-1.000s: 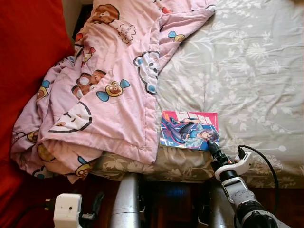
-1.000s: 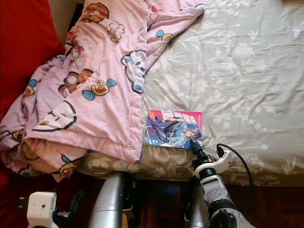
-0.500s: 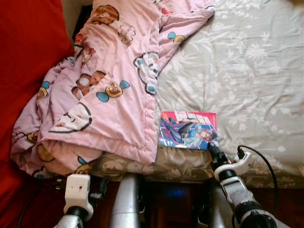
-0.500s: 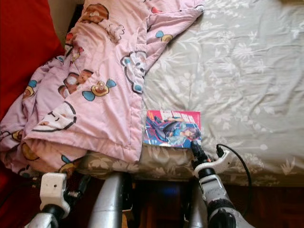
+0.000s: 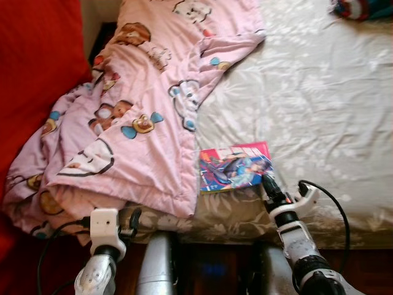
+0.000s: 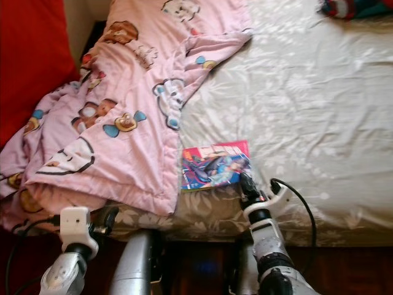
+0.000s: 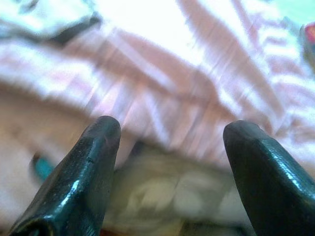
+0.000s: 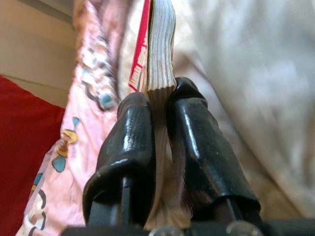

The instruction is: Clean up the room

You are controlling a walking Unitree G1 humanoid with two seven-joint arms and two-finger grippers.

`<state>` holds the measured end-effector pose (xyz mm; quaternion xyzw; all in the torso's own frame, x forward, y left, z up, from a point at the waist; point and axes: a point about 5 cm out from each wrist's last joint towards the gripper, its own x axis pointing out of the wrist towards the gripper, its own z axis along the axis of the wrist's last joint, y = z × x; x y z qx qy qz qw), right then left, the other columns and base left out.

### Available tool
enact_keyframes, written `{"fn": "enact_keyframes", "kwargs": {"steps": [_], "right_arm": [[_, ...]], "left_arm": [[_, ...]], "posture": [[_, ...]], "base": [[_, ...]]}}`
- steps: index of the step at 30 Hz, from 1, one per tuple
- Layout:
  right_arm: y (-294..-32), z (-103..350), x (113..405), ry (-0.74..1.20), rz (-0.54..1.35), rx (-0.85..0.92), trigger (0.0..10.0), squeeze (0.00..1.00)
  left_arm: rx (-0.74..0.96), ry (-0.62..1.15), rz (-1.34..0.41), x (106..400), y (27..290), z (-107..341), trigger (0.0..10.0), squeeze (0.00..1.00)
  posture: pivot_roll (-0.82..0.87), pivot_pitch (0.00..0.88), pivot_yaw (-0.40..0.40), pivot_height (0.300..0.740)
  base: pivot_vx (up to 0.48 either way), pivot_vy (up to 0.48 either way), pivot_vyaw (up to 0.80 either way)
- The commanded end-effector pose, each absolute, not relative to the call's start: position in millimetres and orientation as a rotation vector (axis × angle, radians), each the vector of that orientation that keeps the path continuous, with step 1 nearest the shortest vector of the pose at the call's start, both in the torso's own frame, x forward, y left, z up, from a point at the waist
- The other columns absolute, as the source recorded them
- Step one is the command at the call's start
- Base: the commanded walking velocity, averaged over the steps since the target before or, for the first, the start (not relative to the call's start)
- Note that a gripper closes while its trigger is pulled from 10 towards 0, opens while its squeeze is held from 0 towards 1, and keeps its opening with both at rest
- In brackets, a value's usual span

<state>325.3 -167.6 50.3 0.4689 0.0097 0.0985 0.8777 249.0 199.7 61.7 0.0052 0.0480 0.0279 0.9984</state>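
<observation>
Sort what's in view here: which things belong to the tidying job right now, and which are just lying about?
In the job:
- comic book, clamped at its edge
- right gripper, shut on it
- left gripper, open, near the blanket's edge

Lying about:
- pink cartoon blanket
- floral bedsheet
- red pillow
- striped item at the bed's far edge

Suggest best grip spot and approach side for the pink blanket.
Take the blanket at its folded near edge overhanging the bed, coming from the foot side, low. That edge is thick, bunched and free. The left gripper, open, already faces it; the right gripper holds the book.
</observation>
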Motion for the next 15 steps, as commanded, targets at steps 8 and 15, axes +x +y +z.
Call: {"fn": "enact_keyframes", "kwargs": {"steps": [8,15], "right_arm": [[-191.6,59.8,315.5,-0.039,0.013,0.598,10.0,0.0],[-175.1,50.9,306.4,0.038,0.036,0.394,10.0,0.0]], "left_arm": [[-0.075,0.075,0.142,249.9,202.1,53.3,10.0,0.0],[-0.092,0.067,0.148,248.0,198.7,49.4,10.0,0.0]], "posture": [[0.03,0.098,-0.04,0.608],[0.02,0.079,-0.05,0.608]], "base": [[0.0,0.0,0.0],[0.0,0.0,0.0]]}}
